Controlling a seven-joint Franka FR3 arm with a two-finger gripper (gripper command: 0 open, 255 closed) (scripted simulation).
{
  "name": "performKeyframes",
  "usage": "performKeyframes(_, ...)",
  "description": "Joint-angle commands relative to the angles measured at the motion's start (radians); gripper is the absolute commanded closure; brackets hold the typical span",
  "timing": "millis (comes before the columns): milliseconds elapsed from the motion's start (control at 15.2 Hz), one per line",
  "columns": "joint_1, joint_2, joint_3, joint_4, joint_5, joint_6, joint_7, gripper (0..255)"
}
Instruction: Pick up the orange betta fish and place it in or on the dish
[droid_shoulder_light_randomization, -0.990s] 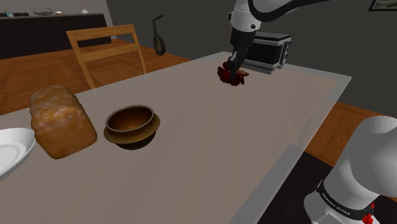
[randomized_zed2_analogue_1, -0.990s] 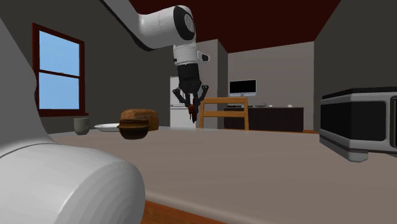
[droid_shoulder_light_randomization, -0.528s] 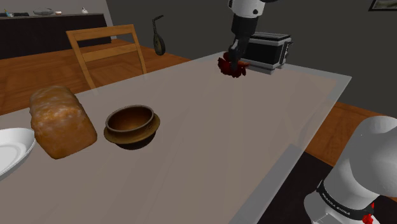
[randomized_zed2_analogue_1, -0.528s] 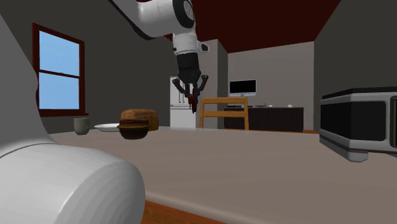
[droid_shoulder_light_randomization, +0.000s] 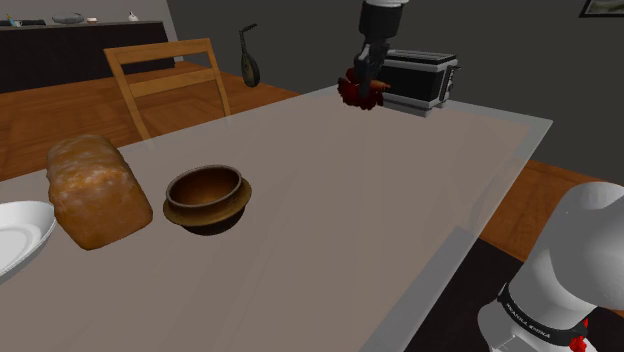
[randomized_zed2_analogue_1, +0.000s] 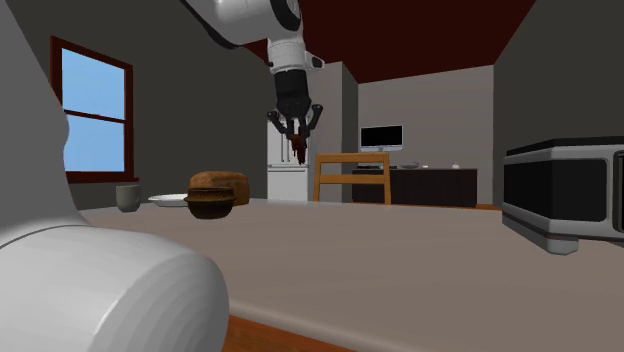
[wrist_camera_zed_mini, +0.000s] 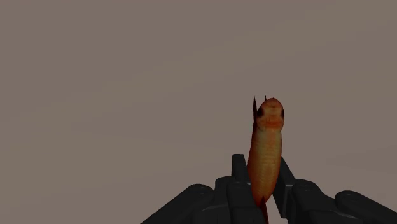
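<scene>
The claw is clamped on the orange betta fish, which hangs roughly level in the air above the table's far end. The brown dish sits well apart on the table, just beside a bread loaf.

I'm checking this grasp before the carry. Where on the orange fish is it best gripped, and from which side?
Across the narrow flanks of the fish, on its rear half, coming in from above, over its back, as the gripper does now. The body is long and slim, so the fingers span it easily.
</scene>
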Motion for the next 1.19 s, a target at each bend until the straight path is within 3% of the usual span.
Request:
performKeyframes(0, 0.012, 0.025, 0.033, 0.025, 0.005, -0.003, 0.044, 255)
performKeyframes(594, 0.070, 0.202, 0.188, 0.206, -0.006, -0.025, 0.258, 255)
performKeyframes(1122, 0.142, 0.435, 0.312, 0.468, -0.085, -0.086, 0.453, 255)
